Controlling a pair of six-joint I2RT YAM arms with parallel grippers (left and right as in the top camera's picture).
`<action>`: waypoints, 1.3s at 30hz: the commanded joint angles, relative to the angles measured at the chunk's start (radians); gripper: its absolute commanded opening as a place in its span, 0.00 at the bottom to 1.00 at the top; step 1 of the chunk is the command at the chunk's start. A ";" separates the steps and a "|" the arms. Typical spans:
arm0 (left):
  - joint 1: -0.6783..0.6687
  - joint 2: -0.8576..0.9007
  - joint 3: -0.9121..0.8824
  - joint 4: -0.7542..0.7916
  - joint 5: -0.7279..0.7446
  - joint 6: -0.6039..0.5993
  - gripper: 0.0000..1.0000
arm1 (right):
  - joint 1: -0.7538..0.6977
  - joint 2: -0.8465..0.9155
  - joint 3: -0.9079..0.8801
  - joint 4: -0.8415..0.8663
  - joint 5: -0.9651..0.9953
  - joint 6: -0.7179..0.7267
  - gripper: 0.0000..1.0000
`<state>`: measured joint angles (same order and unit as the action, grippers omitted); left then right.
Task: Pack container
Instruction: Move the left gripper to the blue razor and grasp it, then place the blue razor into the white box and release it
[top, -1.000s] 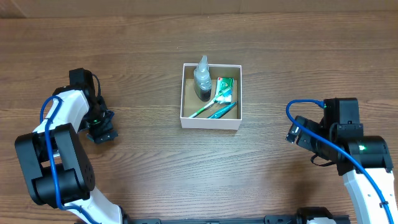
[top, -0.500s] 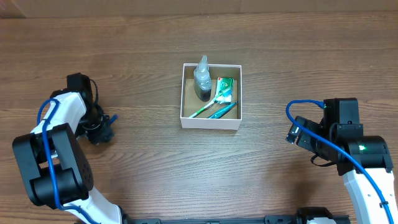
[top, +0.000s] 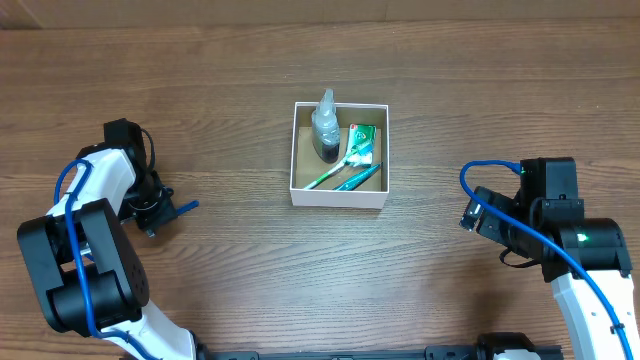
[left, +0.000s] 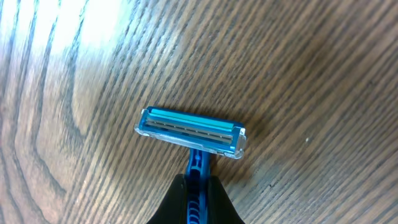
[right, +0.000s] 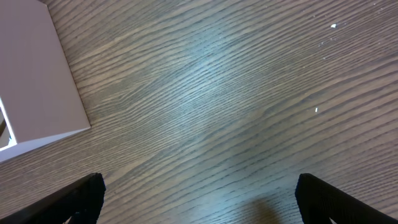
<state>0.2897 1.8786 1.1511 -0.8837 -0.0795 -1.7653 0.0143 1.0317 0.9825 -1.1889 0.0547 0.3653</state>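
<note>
The left claw (left: 197, 190) is pinched tight on the handle of a blue razor (left: 191, 132). The right claw (right: 199, 186) gapes wide, holding nothing. The container (top: 340, 196) sits in the middle of the table (top: 250, 280), well apart from both claws

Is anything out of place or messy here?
Nothing is spilled or broken. Only the razor is outside the container, pinched by its handle in the left gripper.

White-and-black arms (top: 108, 172), blue cables (top: 488, 163)
</note>
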 joint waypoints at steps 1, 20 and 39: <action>0.005 -0.005 0.010 -0.021 -0.094 0.139 0.04 | -0.003 -0.002 -0.002 0.006 -0.005 -0.003 1.00; -0.711 -0.311 0.438 0.114 -0.133 1.479 0.04 | -0.003 -0.002 -0.002 0.010 -0.005 -0.003 1.00; -0.932 0.003 0.438 0.163 -0.129 1.706 0.12 | -0.003 -0.002 -0.002 0.009 -0.005 -0.003 1.00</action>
<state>-0.6353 1.8755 1.5780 -0.7177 -0.2066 -0.0933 0.0147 1.0317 0.9825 -1.1862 0.0513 0.3656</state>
